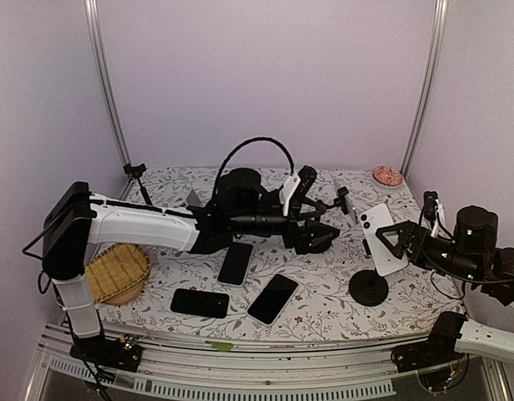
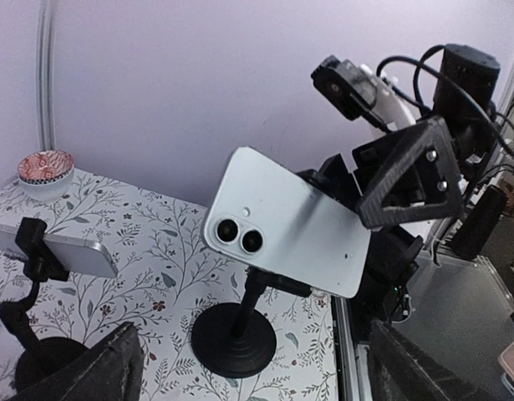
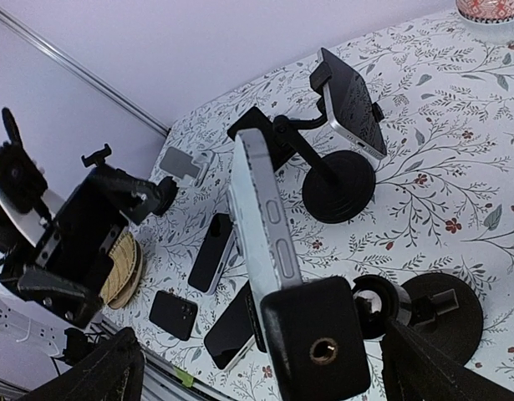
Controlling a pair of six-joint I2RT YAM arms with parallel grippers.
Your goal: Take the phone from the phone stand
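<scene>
From above, the left claw hangs over mid-table, spread, with the white phone clamped on its stand off to its right. The right claw sits just beside that white phone, jaws wide. The left wrist view shows its own fingers well apart, the white phone ahead and tilted. The right wrist view shows it edge-on between spread fingers, a gap on either side.

Pale twin-lens phone atop black round-based stand on floral table; second phone far left.
</scene>
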